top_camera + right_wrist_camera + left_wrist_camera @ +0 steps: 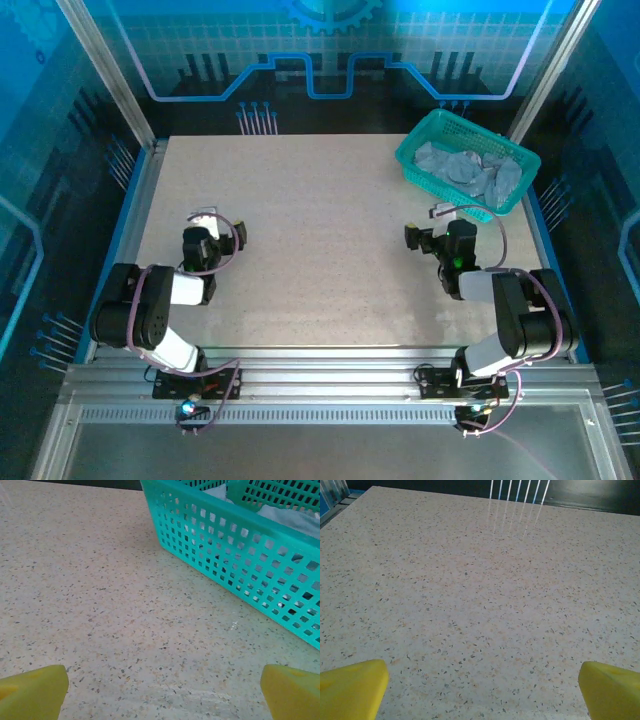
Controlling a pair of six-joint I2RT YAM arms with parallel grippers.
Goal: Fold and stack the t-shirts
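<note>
Crumpled pale grey-blue t-shirts (470, 168) lie piled inside the teal mesh basket (417, 152) at the table's far right; their fabric (285, 515) peeks over the basket wall (240, 545) in the right wrist view. My left gripper (213, 217) rests low over the speckled table at the near left, open, its yellow fingertips (352, 687) wide apart with bare tabletop between. My right gripper (428, 232) sits at the near right, just short of the basket, open as well, yellow fingertips (290, 692) spread and nothing between them.
The speckled tabletop (320, 230) stretches between the two arms. An aluminium frame rail (130, 220) borders the table's left side, and blue panels stand behind the far edge. The basket stands at an angle in the far right corner.
</note>
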